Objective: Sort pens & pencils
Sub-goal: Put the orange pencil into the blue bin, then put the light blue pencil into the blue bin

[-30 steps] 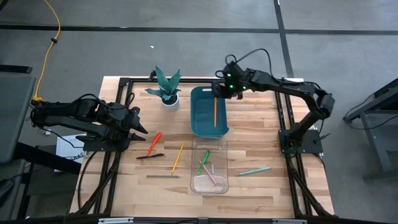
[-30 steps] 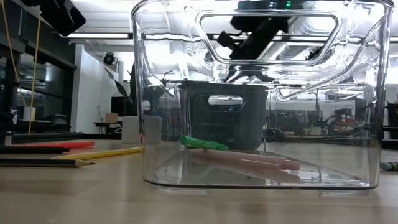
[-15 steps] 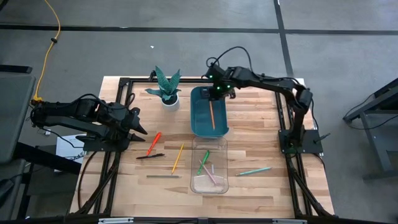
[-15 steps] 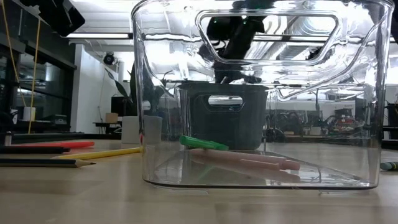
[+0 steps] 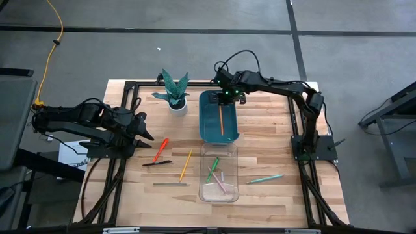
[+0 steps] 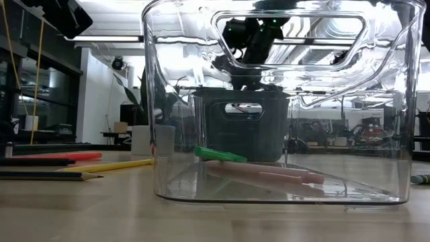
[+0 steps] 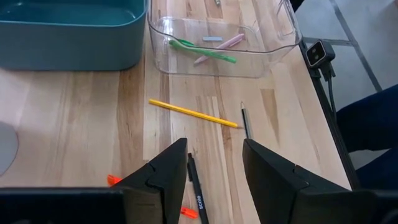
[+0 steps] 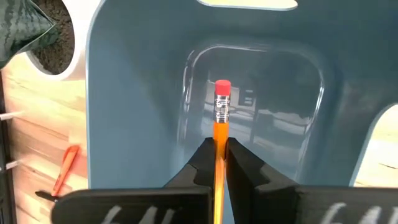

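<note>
My right gripper (image 5: 226, 97) hangs over the far end of the teal bin (image 5: 209, 127), shut on an orange pencil (image 5: 221, 121); it also shows through the clear bin in the low view (image 6: 250, 42). My left gripper (image 7: 214, 177) waits open at the table's left (image 5: 147, 134), touching nothing. A red pen (image 5: 160, 149), a black pen (image 5: 156, 163), a yellow pencil (image 5: 186, 164) and a grey pencil (image 5: 170, 184) lie flat on the wood. The clear bin (image 5: 203, 170) holds a green pen (image 6: 220, 154) and a pink pen (image 6: 269, 176). Another green pen (image 5: 265, 178) lies to its right. My right gripper pinches the orange pencil's shaft (image 8: 219, 146) between its two fingers, a short way behind the metal band and red eraser (image 8: 222, 87). The fingers slant steeply down from the far side and run along the pencil. The eraser end sticks out past them into the teal bin.
A potted plant (image 5: 174, 92) stands at the far left of the teal bin. Black frame rails (image 5: 130, 91) run along the table's edges. Bare wood lies near the front edge.
My right gripper has carried the orange pencil a little toward the table's left, still over the teal bin's far end. It has sunk a little and tipped more steeply down, staying shut on the pencil.
</note>
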`<control>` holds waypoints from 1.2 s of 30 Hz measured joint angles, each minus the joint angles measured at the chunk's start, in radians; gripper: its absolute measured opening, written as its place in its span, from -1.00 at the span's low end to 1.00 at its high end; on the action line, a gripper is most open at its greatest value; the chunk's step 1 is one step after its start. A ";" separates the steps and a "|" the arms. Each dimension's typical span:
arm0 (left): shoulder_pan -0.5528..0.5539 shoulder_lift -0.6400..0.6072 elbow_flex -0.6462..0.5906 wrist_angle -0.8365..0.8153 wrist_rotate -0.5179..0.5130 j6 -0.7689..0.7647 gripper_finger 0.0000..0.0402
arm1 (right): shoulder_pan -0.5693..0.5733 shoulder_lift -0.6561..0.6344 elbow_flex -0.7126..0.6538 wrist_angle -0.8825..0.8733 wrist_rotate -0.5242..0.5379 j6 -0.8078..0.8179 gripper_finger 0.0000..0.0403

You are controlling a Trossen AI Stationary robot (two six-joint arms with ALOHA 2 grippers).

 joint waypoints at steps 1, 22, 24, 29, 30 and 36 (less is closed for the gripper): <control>0.000 0.000 0.000 0.000 0.000 0.002 -0.28 | 0.002 0.000 0.000 0.000 -0.002 0.000 -0.98; 0.000 0.000 0.000 -0.029 0.000 0.026 -0.28 | 0.007 -0.009 0.000 -0.004 -0.008 -0.035 -0.59; 0.000 0.000 0.000 -0.029 0.000 0.029 -0.28 | 0.012 -0.027 0.000 -0.003 -0.008 -0.044 -0.59; 0.000 0.000 0.000 -0.029 0.000 0.045 -0.28 | 0.026 -0.099 0.000 -0.001 0.003 -0.062 -0.59; 0.000 0.000 0.000 -0.029 0.000 0.048 -0.28 | 0.031 -0.120 0.000 0.002 0.011 -0.068 -0.59; 0.000 0.000 0.000 -0.029 0.000 0.052 -0.28 | 0.045 -0.260 0.000 0.001 0.057 -0.098 -0.59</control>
